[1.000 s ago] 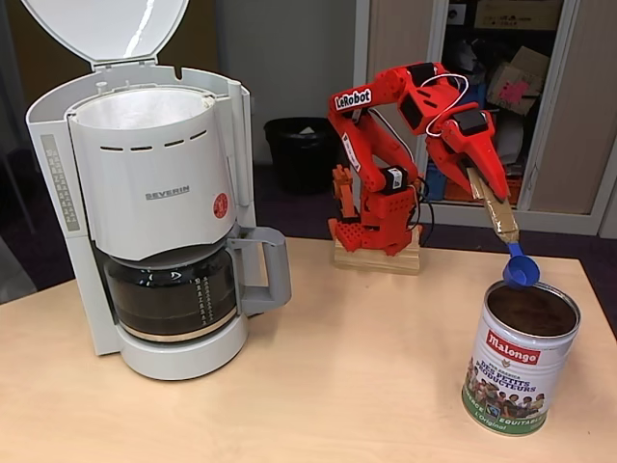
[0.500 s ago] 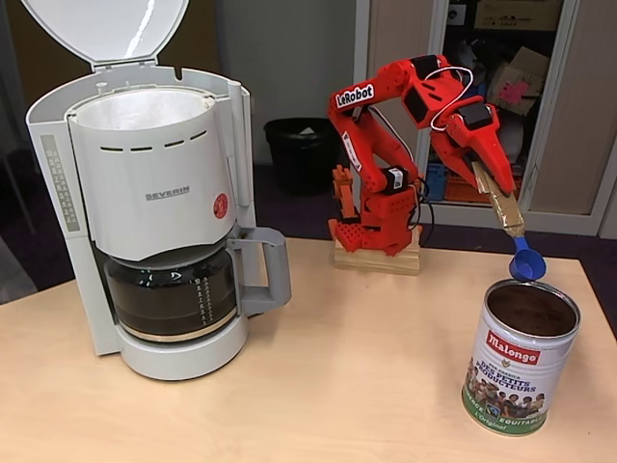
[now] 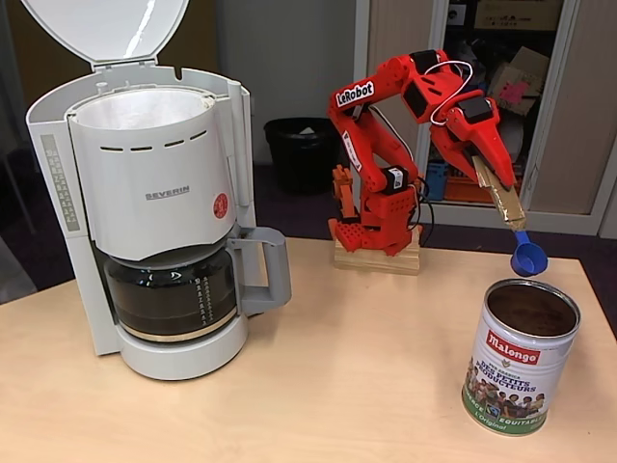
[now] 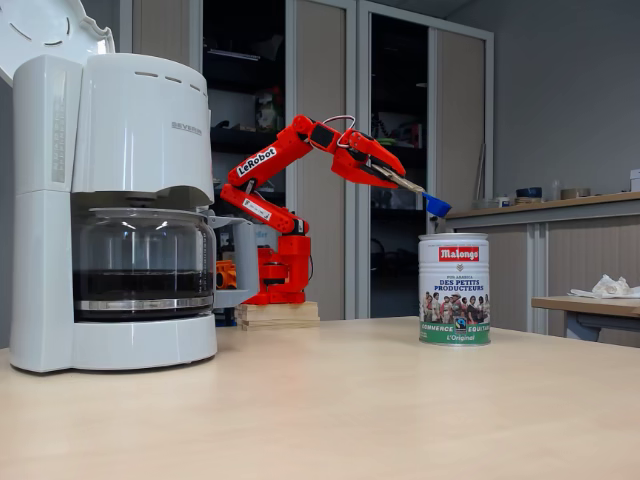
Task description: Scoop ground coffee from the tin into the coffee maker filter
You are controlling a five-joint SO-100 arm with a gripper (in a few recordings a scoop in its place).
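The arm (image 3: 405, 145) is bright red with a white "LeRobot" label, holding a blue scoop (image 3: 527, 258). The tin (image 3: 519, 355) is shiny metal, white-labelled, red "Malongo" logo, green band at 6 o'clock. The coffee maker (image 3: 145, 193) is white; the surface (image 3: 318, 386) is pale wood.

In a fixed view, the coffee machine (image 3: 159, 207) stands left on the counter (image 3: 318, 386), the tin (image 3: 521, 357) near right, the arm's base (image 3: 378, 246) far behind.

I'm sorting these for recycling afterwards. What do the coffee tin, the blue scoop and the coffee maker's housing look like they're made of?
The tin looks like shiny metal: bare silvery rim and wall, with a printed white label around it. The blue scoop seems to be glossy moulded plastic on a tan, tape-wrapped handle whose core I cannot tell. The coffee maker housing appears to be smooth white plastic, and its carafe is see-through, probably glass.
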